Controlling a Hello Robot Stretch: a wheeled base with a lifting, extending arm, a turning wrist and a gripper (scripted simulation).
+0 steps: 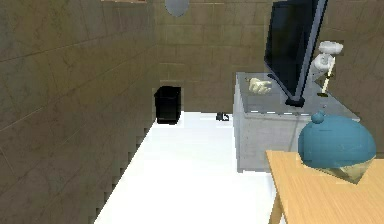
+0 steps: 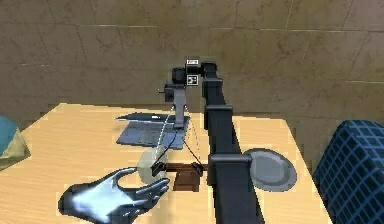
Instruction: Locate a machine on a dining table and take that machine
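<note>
A wooden dining table [image 2: 90, 140] spans the arm side view. On it lies a flat blue-grey thing like a laptop [image 2: 148, 131]. The dark arm [image 2: 225, 150] rises from the bottom edge to its two white marker squares [image 2: 195, 68]. Left of them the gripper [image 2: 178, 108] reaches down past the laptop-like thing's right side, its fingertips on either side of a small brown box. Since that box shows right between them, I cannot tell whether the gripper holds anything. The table's corner [image 1: 320, 190] also appears at the forward view's lower right.
On the table: a shiny hand-shaped sculpture [image 2: 110, 196], a clear cup [image 2: 152, 165], a small brown box [image 2: 186, 178], a grey plate [image 2: 272, 168] and a teal rounded object [image 1: 338, 145]. A blue mesh thing [image 2: 356, 165] stands at right. Ahead are a grey cabinet [image 1: 262, 125] with television [image 1: 293, 45], and a black bin [image 1: 168, 104].
</note>
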